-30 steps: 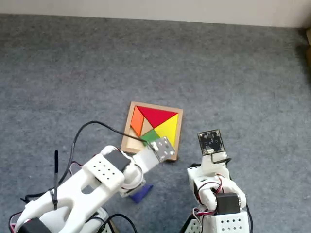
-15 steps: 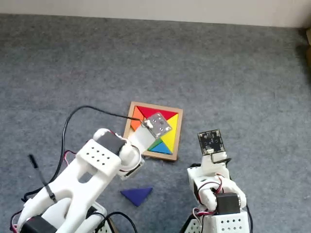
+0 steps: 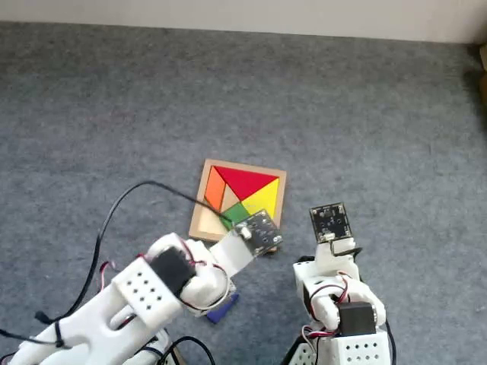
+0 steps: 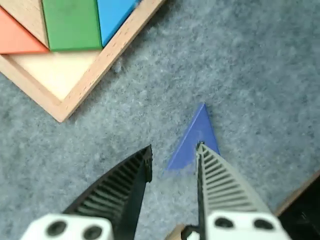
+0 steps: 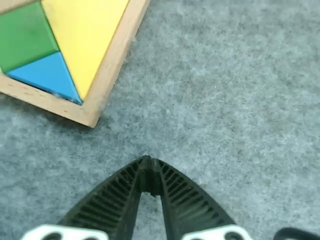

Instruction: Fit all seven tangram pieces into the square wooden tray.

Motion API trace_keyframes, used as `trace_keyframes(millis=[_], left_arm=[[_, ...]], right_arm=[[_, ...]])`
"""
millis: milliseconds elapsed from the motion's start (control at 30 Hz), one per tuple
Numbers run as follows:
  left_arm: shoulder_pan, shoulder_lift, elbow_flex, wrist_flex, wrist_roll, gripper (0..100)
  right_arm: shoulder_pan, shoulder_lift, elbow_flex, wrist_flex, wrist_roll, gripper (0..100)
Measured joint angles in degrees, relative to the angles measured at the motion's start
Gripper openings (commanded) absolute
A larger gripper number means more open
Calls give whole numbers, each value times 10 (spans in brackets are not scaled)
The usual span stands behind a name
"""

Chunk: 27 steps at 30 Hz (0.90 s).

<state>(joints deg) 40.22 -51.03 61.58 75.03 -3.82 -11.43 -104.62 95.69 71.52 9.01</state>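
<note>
Left gripper (image 4: 174, 147) is open over the small dark-blue triangular tangram piece (image 4: 196, 131), one jaw tip overlapping it and the other beside it. That piece lies flat on the grey carpeted table (image 4: 240, 60) toward the edge by the arm bases, near the bare corner of the square wooden tray (image 4: 102, 64). It is judged light, stiff, thin and smooth-faced, so best pinched across two edges; no writing is legible.

Blue triangle (image 3: 222, 307) mostly under left arm (image 3: 156, 285)
</note>
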Motion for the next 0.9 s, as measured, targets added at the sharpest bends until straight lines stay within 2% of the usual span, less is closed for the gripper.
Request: trace_keyframes(millis=[100,200,267,600,767,900], left_arm=[[-1,-20,36,-25,0,176],[0,-19,42,-32,0,281],[-1,-11,43,-33,1,315],[0,79,65,-45,5,311],[0,106,65,-49,5,232],[1,147,72,-78,5,220]], right_arm=[[0,0,0,0,0,5],[0,0,0,0,0,5],[0,0,0,0,0,5],[0,0,0,0,0,5],[0,0,0,0,0,5],[0,0,0,0,0,5]])
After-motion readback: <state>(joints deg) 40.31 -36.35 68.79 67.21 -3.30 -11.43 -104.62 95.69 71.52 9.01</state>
